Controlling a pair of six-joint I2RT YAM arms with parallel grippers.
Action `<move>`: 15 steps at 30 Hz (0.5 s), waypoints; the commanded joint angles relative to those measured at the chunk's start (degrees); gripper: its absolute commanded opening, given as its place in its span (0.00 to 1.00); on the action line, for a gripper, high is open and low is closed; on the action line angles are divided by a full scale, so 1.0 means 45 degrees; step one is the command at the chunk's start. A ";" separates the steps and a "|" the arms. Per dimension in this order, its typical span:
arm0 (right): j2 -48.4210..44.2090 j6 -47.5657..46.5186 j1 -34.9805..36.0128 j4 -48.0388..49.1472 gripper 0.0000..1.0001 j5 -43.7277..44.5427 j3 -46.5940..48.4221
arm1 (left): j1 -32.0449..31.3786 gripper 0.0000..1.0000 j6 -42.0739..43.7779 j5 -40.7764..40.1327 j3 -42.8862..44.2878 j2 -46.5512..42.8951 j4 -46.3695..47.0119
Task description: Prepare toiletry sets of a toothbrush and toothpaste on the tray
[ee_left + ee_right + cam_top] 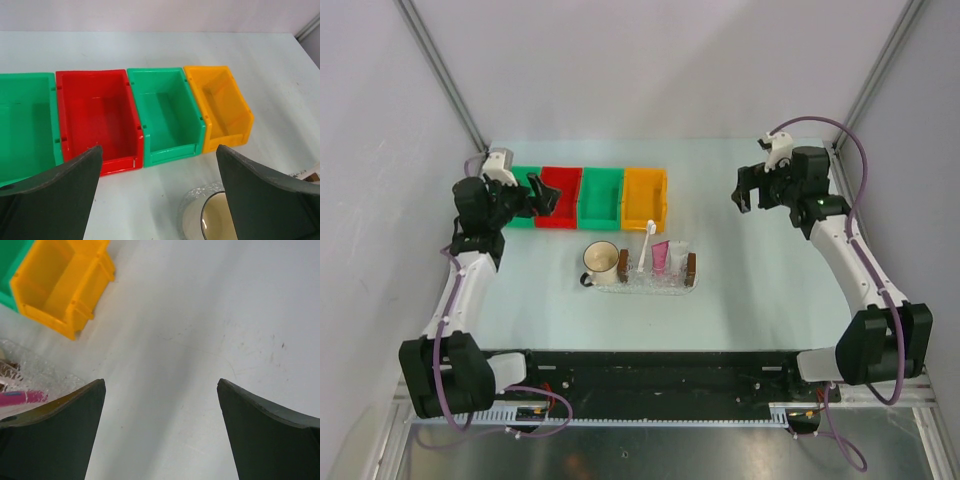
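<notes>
The clear tray (672, 277) with dark brown end blocks sits mid-table. A white toothbrush (646, 247) leans across it, its head toward the bins. A pink toothpaste (660, 257) tube lies beside the brush, and a paler tube is next to that. My left gripper (542, 194) hovers open over the red bin (560, 197), far left of the tray, with nothing between its fingers (75, 185). My right gripper (750, 190) hangs open over bare table to the tray's right, also holding nothing. The right wrist view catches the toothpaste (20, 398) at its left edge.
Four bins stand in a row behind the tray: green (525, 195), red, green (600, 197) and orange (643, 197). A cream cup (600, 260) stands on a clear textured mat (620, 286) at the tray's left. The left wrist view shows the cup (215, 222) below the bins.
</notes>
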 commanded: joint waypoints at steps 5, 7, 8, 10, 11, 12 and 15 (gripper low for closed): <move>-0.0120 0.2056 -0.0121 0.0209 1.00 0.2022 0.0962 | 0.0148 1.00 -0.0390 -0.0962 0.0842 -0.0605 -0.0311; -0.0277 0.2057 -0.0238 0.0092 1.00 0.1653 0.1079 | 0.0168 1.00 -0.0350 -0.0671 0.0804 -0.0703 -0.0311; -0.0355 0.1941 -0.0277 0.0034 1.00 0.1303 0.1098 | 0.0168 1.00 -0.0350 -0.0534 0.0784 -0.0801 -0.0311; -0.0511 0.1823 -0.0297 0.0013 1.00 0.1086 0.1098 | 0.0168 1.00 -0.0330 -0.0182 0.0784 -0.0879 -0.0311; -0.0570 0.1610 -0.0297 0.0033 1.00 0.1046 0.1098 | 0.0168 1.00 -0.0272 -0.0162 0.0803 -0.0880 -0.0311; -0.0609 0.1491 -0.0278 0.0052 1.00 0.1007 0.1098 | 0.0168 1.00 -0.0156 -0.0161 0.0803 -0.0899 -0.0311; -0.0804 0.1334 -0.0181 0.0149 1.00 0.1317 0.0981 | 0.0168 1.00 0.0158 -0.0473 0.0687 -0.0996 -0.0331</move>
